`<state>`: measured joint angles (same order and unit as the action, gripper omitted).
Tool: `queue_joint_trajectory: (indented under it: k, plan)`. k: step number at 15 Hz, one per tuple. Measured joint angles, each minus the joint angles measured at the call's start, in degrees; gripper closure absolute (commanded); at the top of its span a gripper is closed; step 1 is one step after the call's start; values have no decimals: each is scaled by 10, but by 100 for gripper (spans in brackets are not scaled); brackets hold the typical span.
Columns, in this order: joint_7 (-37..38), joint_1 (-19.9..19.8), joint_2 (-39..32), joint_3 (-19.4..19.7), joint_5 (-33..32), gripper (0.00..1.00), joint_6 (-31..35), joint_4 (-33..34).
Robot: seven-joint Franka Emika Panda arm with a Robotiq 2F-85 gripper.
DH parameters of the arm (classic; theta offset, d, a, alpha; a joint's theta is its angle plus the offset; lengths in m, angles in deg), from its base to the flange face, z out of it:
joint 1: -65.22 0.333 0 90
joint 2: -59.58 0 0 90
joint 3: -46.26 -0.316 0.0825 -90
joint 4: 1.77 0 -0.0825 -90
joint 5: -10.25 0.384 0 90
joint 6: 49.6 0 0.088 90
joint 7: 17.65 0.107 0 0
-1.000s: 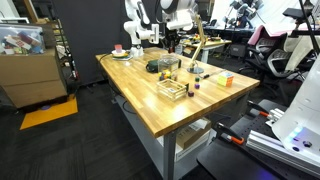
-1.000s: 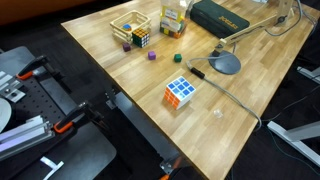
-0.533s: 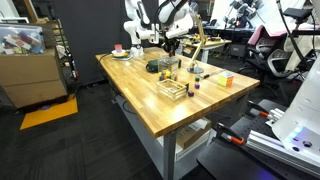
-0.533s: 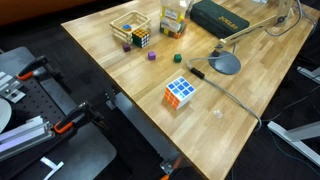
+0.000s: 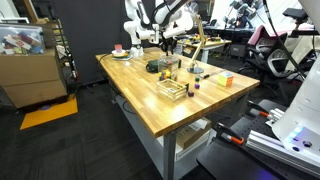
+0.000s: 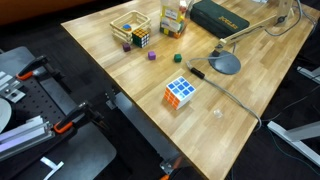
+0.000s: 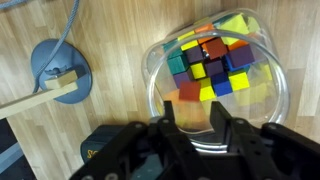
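Note:
In the wrist view my gripper [image 7: 195,118] hangs over a clear round container [image 7: 262,110] holding several coloured cubes. Its two black fingers [image 7: 172,118] stand apart. A blurred red cube [image 7: 188,91] lies just beyond the fingertips, inside the container's rim, and neither finger grips it. In an exterior view the gripper [image 5: 171,42] is above the container [image 5: 167,63] at the far end of the wooden table [image 5: 150,105]. The container [image 6: 172,18] also shows at the top of an exterior view.
A desk lamp's grey base [image 7: 55,65] and a black box [image 7: 100,150] sit close to the container. A wooden tray [image 6: 130,28] with a cube puzzle, a loose Rubik's cube [image 6: 180,92] and small purple [image 6: 152,56] and green [image 6: 178,57] cubes lie nearby. A plate [image 5: 119,52] is at the back.
The arm's upper part has leaned slightly over the container since a second ago. The objects on the table have not moved.

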<state>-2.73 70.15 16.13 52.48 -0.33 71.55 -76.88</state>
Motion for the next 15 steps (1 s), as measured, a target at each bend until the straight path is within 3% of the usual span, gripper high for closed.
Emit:
queue_joint_trajectory:
  k: [4,10,15]
  plan:
    - [-1,-1,-1,-4,19,1,-11,4]
    - [-1,2,12,-11,23,0,-19,0]
    - [12,21,85,-34,35,0,-43,-53]
